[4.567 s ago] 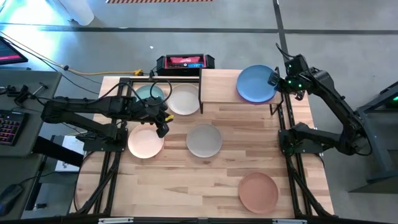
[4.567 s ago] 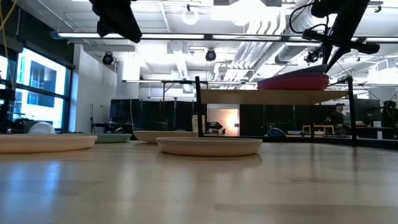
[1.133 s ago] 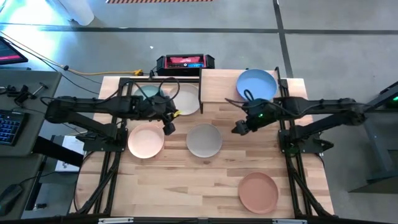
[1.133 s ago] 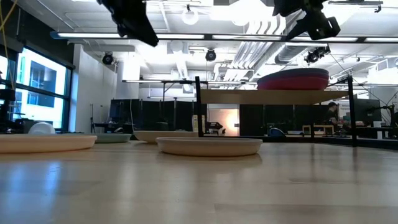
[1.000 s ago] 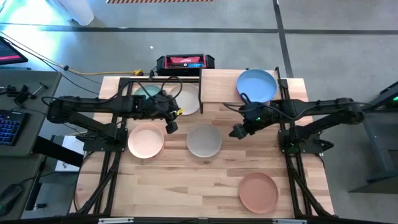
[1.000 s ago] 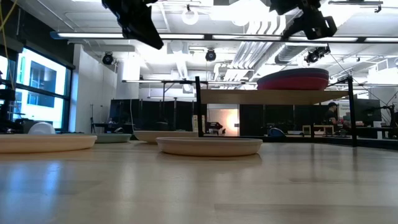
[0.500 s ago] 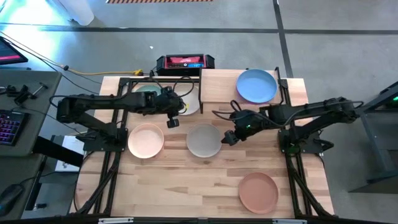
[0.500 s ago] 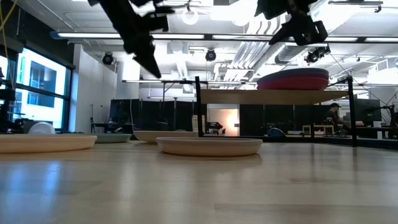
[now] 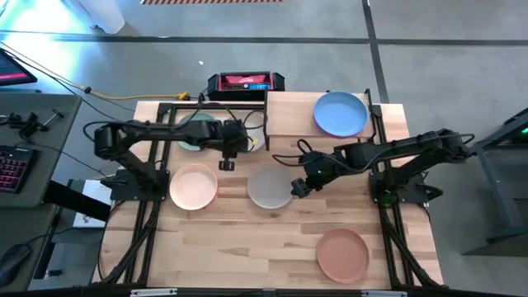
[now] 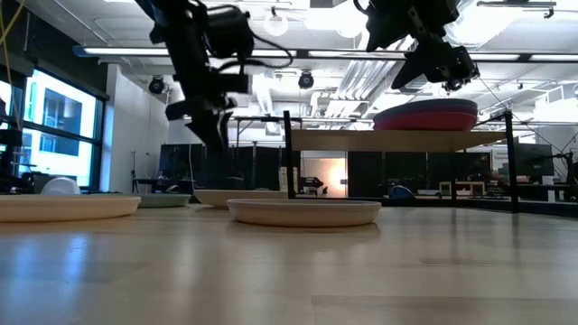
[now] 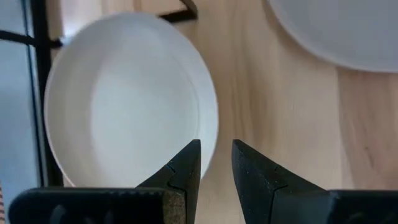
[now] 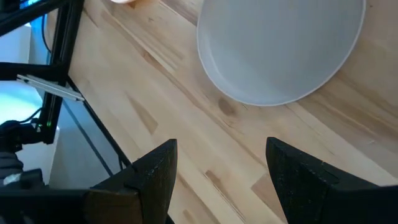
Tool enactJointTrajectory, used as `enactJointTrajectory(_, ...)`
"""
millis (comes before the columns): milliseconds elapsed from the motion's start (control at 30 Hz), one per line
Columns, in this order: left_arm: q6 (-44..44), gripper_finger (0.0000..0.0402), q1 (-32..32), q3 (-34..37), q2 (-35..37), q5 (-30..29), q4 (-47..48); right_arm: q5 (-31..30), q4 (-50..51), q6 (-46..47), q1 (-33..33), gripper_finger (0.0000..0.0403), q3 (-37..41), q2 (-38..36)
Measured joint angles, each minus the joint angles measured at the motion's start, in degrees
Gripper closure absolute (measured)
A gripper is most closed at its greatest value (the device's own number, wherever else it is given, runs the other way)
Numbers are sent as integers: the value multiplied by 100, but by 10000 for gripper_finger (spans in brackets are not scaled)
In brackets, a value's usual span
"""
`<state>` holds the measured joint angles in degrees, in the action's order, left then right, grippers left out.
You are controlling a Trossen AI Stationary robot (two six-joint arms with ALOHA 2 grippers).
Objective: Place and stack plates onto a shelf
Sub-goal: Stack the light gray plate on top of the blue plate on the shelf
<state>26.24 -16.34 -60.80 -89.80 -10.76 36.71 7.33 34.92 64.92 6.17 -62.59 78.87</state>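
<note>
Five plates on the tabletop, one stack on the shelf; listed near to far.

Terracotta plate (image 9: 342, 254): near right of the tabletop (image 9: 247, 247), well apart from both arms.

Peach-pink plate (image 9: 194, 186): left of centre, lying flat.

Grey plate (image 9: 269, 186): centre of the tabletop, between the peach-pink plate and the right arm.

Right end effector (image 9: 299, 185): just beside the grey plate's right edge, above it; fingers (image 12: 155, 177) spread wide, holding nothing.

Left end effector (image 9: 227, 163): above the cream-white plate's near edge; fingers (image 11: 183, 171) set close with a narrow gap, holding nothing.

Cream-white plate (image 11: 124, 99): far centre of the tabletop, just left of the shelf, largely covered by the left arm in the high view.

Teal plate (image 9: 191, 132): far left, beside the cream-white plate, partly under the left arm.

Shelf (image 9: 289, 114): far right of the tabletop, raised on black legs.

Blue plate (image 9: 340, 113): on the right half of the shelf, topping a stack; the low view shows a magenta plate (image 10: 424, 120) beneath it.
</note>
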Motion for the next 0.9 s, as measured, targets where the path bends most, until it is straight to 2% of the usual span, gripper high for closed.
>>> enactJointTrajectory(367,145,323,-331,0,-622,270,-21,17,24,-92,143,176,0,0)
enactJointTrajectory(900,318,323,-396,0,-987,76,-194,17,83,-114,188,176,0,-7)
